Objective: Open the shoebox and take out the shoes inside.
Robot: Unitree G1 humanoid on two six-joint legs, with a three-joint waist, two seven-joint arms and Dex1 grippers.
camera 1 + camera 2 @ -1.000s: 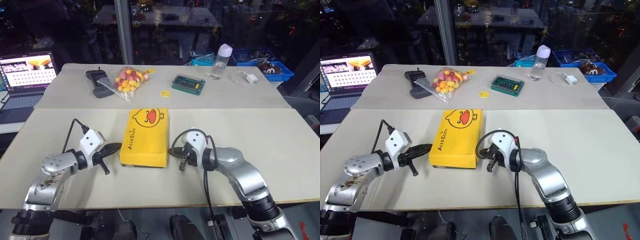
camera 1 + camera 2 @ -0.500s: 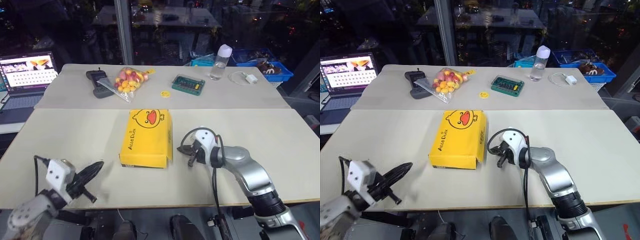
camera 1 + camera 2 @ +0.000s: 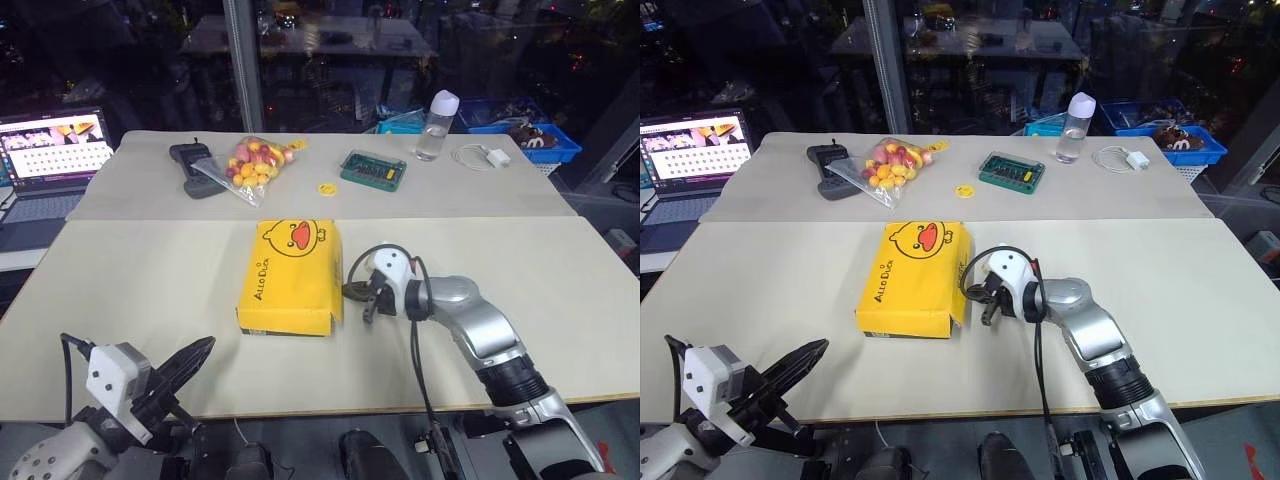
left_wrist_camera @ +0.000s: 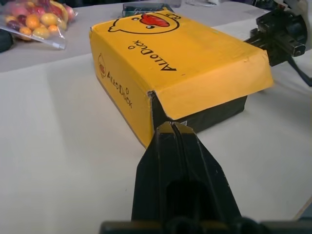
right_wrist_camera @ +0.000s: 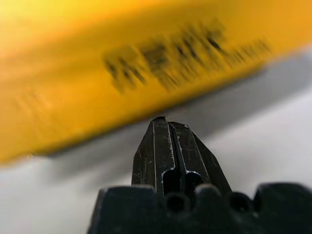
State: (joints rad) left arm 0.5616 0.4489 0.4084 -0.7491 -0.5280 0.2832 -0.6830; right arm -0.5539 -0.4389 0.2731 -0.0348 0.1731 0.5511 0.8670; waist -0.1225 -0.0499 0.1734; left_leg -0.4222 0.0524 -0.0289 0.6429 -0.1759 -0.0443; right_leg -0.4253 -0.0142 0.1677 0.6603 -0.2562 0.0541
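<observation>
The shoebox [image 3: 290, 275] lies closed in the middle of the near table, its yellow duck lid up and its black side showing in the left wrist view [image 4: 214, 112]. The lid's right flap flares out a little. My right gripper [image 3: 350, 291] is shut, its tip right at the box's right side, just below the yellow lid edge [image 5: 97, 73]. My left gripper [image 3: 205, 345] is shut and hangs at the table's front edge, well short of the box's near left corner [image 4: 151, 95]. The shoes are hidden.
On the far table lie a clear bag of colourful balls [image 3: 255, 165], a black device [image 3: 190, 165], a flat green case [image 3: 375, 170], a yellow token [image 3: 326, 188], a bottle [image 3: 435, 125] and a white charger [image 3: 485, 155]. A laptop [image 3: 55, 160] stands far left.
My left gripper has pulled back from the box's left side to the table's front edge. My right gripper has closed in on the box's right side.
</observation>
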